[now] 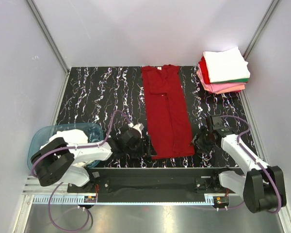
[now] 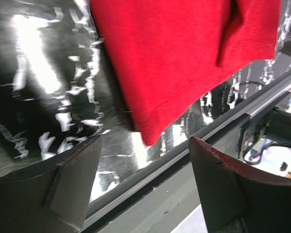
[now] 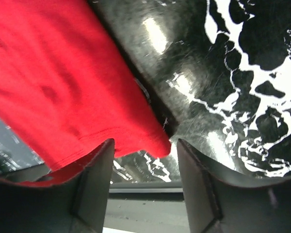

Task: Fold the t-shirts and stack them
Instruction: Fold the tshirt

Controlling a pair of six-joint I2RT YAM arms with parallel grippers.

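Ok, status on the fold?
Left gripper and right gripper open, at the near hem corners. Dark red shirt flat in a long strip, not gripped. Nothing in the way.

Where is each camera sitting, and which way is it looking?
Top camera: high behind the arms, looking down at the table, dark red t-shirt and folded stack; both arms show.
Left wrist: on the left arm, looking past the left gripper at the shirt's near left corner.
Right wrist: on the right arm, looking past the right gripper at its near right corner.
Shared: both wrist views see that shirt's hem.
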